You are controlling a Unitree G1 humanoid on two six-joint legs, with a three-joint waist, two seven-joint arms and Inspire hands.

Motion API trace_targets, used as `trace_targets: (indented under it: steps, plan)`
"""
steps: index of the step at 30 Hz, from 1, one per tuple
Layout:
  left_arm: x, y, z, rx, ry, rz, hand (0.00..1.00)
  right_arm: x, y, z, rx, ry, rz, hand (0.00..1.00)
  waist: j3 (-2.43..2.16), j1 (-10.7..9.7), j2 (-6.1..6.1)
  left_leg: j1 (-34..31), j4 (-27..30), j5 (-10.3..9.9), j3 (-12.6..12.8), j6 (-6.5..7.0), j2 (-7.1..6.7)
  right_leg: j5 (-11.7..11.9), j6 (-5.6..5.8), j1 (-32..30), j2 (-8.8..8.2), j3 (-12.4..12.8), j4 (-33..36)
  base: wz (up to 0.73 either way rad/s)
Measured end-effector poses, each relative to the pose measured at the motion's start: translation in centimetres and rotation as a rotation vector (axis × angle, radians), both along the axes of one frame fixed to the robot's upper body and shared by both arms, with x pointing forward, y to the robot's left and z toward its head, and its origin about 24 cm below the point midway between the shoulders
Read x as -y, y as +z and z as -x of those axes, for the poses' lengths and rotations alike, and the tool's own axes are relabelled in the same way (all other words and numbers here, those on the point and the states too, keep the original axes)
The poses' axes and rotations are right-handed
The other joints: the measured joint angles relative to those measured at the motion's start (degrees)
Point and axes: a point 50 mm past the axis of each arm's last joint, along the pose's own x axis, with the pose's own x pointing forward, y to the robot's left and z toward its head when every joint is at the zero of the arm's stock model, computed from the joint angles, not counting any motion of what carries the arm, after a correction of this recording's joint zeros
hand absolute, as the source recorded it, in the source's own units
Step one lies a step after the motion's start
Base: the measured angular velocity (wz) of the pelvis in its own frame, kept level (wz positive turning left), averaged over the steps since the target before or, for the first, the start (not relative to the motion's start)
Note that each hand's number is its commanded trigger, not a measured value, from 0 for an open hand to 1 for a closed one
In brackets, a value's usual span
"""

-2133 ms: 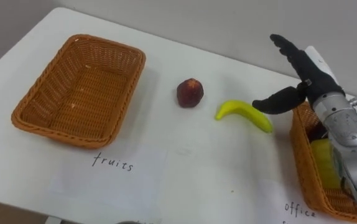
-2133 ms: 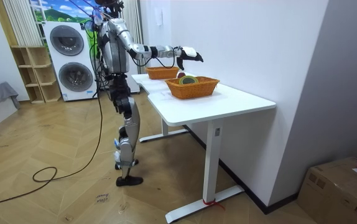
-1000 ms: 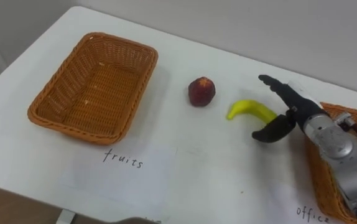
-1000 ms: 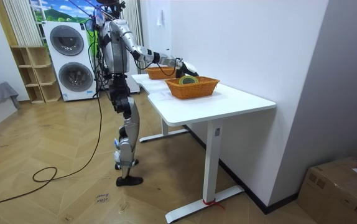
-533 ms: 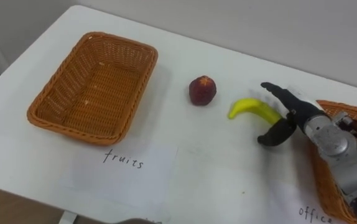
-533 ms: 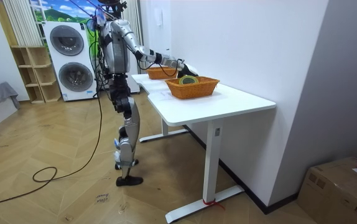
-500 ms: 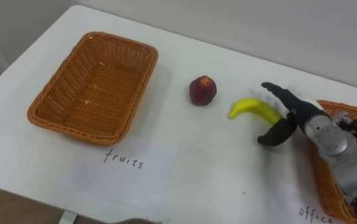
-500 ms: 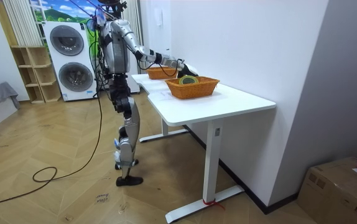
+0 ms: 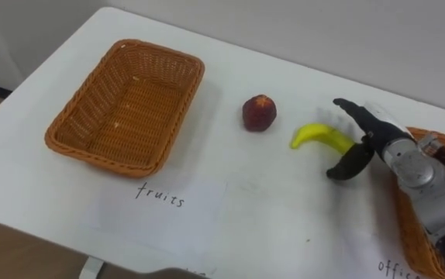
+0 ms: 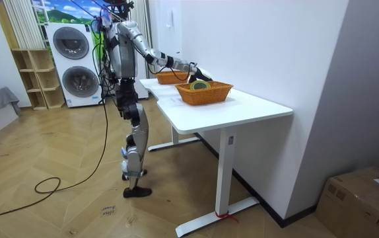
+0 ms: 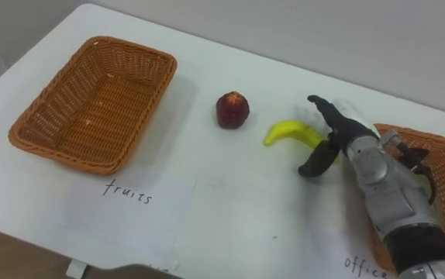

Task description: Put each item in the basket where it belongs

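A yellow banana point(image 9: 318, 137) lies on the white table point(image 9: 284, 209), right of a red apple point(image 9: 259, 113). My right hand point(image 9: 364, 138) is open at the banana's right end, with straight fingers reaching over it and the thumb below, toward me. Whether the hand touches the banana is unclear. The wicker fruit basket point(image 9: 79, 132) stands empty at the left. The office basket point(image 9: 410, 232) sits at the right edge, mostly hidden by my right forearm. In the room view I stand at the table's long side with the right hand point(image 10: 195, 67) stretched over it.
A sheet of paper point(image 9: 168, 209) with a handwritten label lies in front of the fruit basket. Another label sits before the office basket, which holds a yellow-green item point(image 10: 201, 84). The table's far edge meets the wall. Bare tabletop lies between apple and fruit basket.
My right hand came down from above the table to the banana's right end and has barely moved in the last half second. The eye views shifted a little.
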Motion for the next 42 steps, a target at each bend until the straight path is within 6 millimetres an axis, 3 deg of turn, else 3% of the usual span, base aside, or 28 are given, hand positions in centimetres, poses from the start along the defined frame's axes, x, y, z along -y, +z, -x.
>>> trace_targets:
  steps: [6,8,11,16,22,42]
  plan:
    - [-0.1,0.1,-0.2,0.012,0.0,-0.021,0.0,-0.3,-0.2,0.0,-0.002,0.012,0.014,0.0,-0.06,0.2,-0.18,0.0,-0.4,0.0,0.1,-0.02,0.02,0.0,0.0,0.0,0.01,0.0,0.0,0.0]
    - [-0.1,0.1,-0.2,0.012,0.001,-0.026,0.0,-0.6,-0.4,0.0,-0.013,0.032,0.031,0.0,-0.22,0.3,-0.65,0.1,-0.5,0.1,0.1,-0.08,0.01,0.0,0.0,0.0,0.05,0.0,0.0,0.0]
    - [0.1,0.0,-0.4,0.006,-0.017,-0.016,0.0,-1.4,-0.3,-0.3,-0.032,0.078,0.048,0.0,0.17,0.4,-1.27,0.0,-0.5,0.1,0.0,-0.14,0.01,0.0,-0.01,-0.1,0.11,0.0,0.0,0.0]
    - [0.5,-0.1,-0.8,0.006,-0.045,-0.004,0.0,-1.9,-0.6,-0.2,-0.07,0.122,0.083,0.0,-0.02,1.5,-2.03,0.1,-0.5,0.1,-0.1,-0.14,0.0,0.0,-0.01,0.1,0.06,-0.2,0.0,0.0]
    - [0.5,-0.1,-1.0,-0.001,-0.052,0.013,0.0,-1.9,-0.9,0.0,-0.121,0.147,0.084,0.0,0.33,1.5,-2.03,1.0,-0.9,0.1,-0.2,-0.12,-0.01,0.0,-0.01,0.9,0.09,-0.2,-0.1,0.0]
    - [0.2,0.0,-1.8,0.009,-0.115,0.007,0.0,-1.5,-1.3,0.1,-0.267,0.202,0.039,0.0,0.51,1.6,-1.89,1.0,-0.9,0.3,-0.7,-0.45,0.02,0.0,-0.06,0.9,0.32,-0.6,-0.1,0.0]
